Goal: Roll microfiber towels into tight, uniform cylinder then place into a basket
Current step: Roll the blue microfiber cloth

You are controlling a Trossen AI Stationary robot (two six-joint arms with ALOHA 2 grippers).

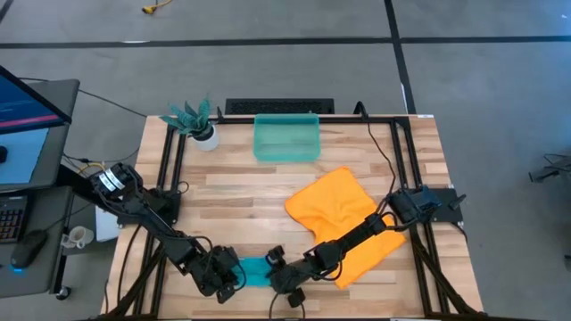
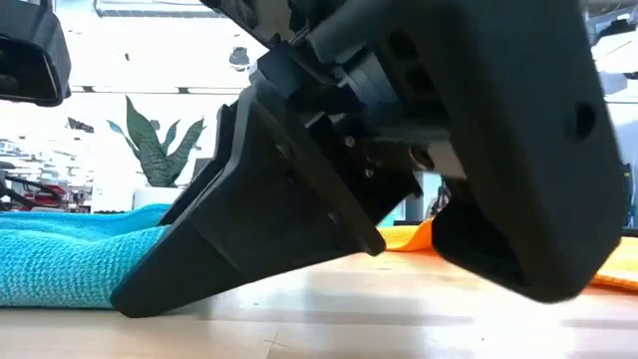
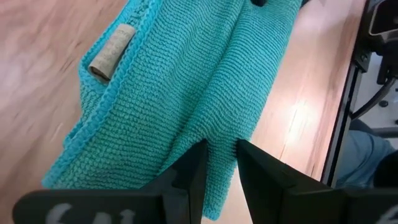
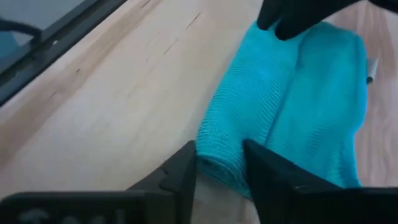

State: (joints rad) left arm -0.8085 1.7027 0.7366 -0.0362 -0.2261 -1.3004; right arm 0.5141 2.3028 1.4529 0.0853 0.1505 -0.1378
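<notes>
The teal-blue towel (image 1: pixel 255 271) lies bunched in folds on the table near its front edge, between my two grippers. My left gripper (image 1: pixel 234 278) is at its left end, shut on a ridge of the cloth (image 3: pixel 219 165). My right gripper (image 1: pixel 278 278) is at its right end, closing on a rolled fold (image 4: pixel 221 171). The orange towel (image 1: pixel 343 223) lies spread and rumpled on the table at the right, partly under my right arm. The teal-green basket (image 1: pixel 286 138) stands at the far edge. The low view shows the teal towel (image 2: pixel 60 264) beside a gripper. My left gripper pinches a raised fold of the teal towel (image 3: pixel 221 134) between its two fingers, at the towel's left end. The rest of the towel lies slack on the table beyond the fingers. My right gripper has a rolled fold at the towel's right end (image 4: pixel 214 152) between its two fingers, several layers thick. The fingers slant down toward the table; the towel rests on the wood.
A teal-leaved plant in a white pot (image 1: pixel 198 125) stands at the far left beside the basket. Dark frame rails (image 1: pixel 169 169) run along the table's left and right sides. Bare wood lies between the basket and the teal towel. A desk with a screen stands off the table's left.
</notes>
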